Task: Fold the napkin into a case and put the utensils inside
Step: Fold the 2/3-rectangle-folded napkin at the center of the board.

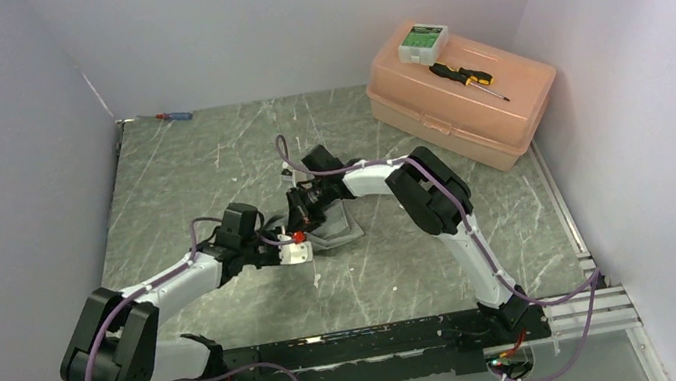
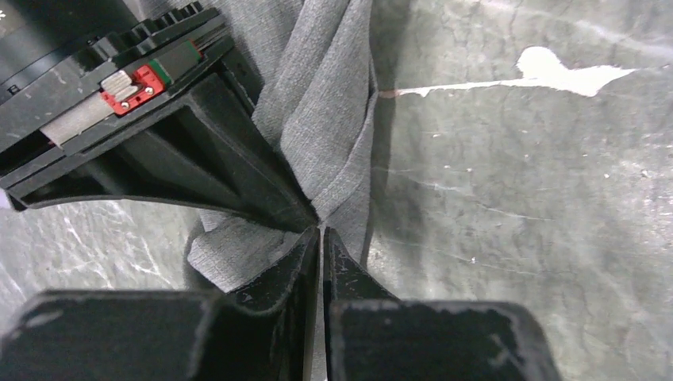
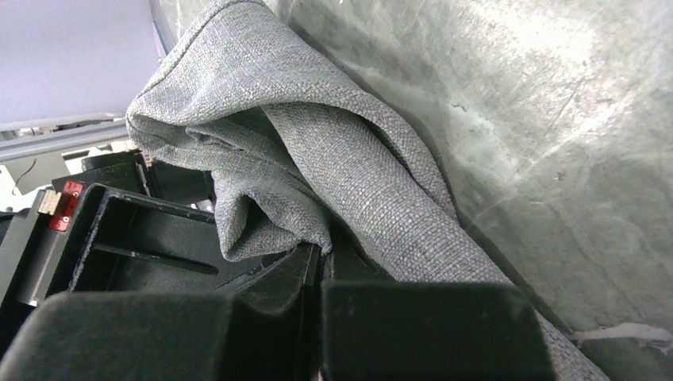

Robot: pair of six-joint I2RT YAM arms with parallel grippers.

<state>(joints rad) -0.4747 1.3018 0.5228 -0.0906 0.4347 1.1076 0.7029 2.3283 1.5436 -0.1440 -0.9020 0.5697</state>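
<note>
"Grey fabric, how many pieces?" the clerk asks.

"One: the napkin [image 1: 348, 231], bunched and partly folded, near the middle of the marbled table [image 1: 210, 169], under the tips of both arms," the checker answers.

"Grippers on it?"

"Two. The left gripper [image 2: 321, 234] reaches in from the left. Its fingers [image 2: 290, 274] are drawn to a thin slit, and the tips meet on a fold of the cloth. The right gripper [image 3: 320, 252] comes in from the right. Its fingers [image 3: 278, 278] are pressed together, with a bunched ridge of the napkin caught at the tips and rising from them. The two grippers stand just beside each other."

"Cloth flat or raised?"

"Part lies flat on the table, and the pinched folds stand up off it. The number of layers cannot be told from these views."

"Other items?"

"One peach plastic case [image 1: 495, 116], lid closed, at the far right of the table near the wall, well apart from the napkin. On its lid are one small white-and-green box [image 1: 423, 40] and two black-and-yellow screwdrivers [image 1: 467, 77], just beside each other. One red-and-blue screwdriver [image 1: 173, 117] lies on the table at the far left corner, by the wall."

"Screwdrivers counted?"

"Three, two on the case and one on the table."
</note>
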